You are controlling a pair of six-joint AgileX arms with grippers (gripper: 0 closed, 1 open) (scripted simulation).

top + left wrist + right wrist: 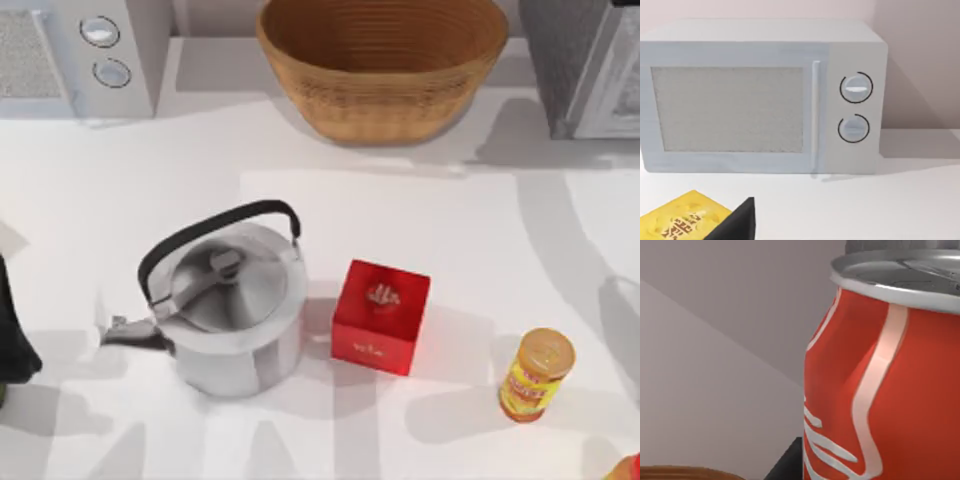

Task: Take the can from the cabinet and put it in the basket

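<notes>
The red can (880,390) with white script looms close in the right wrist view, a dark part of my right gripper (785,465) at its side; the gripper is shut on it. A red sliver of something shows at the table's front right corner. The wicker basket (380,105) stands at the back centre, and its rim (680,473) peeks into the right wrist view. At the back right is the grey speckled cabinet (575,60). My left arm (12,335) rests at the left edge, its gripper (737,225) facing the microwave.
A white microwave (90,55) with two knobs stands at the back left. A steel kettle (225,310) sits left of centre, a red cube box (380,315) beside it, and a yellow jar (537,375) at the front right. A yellow box (680,222) lies under the left gripper.
</notes>
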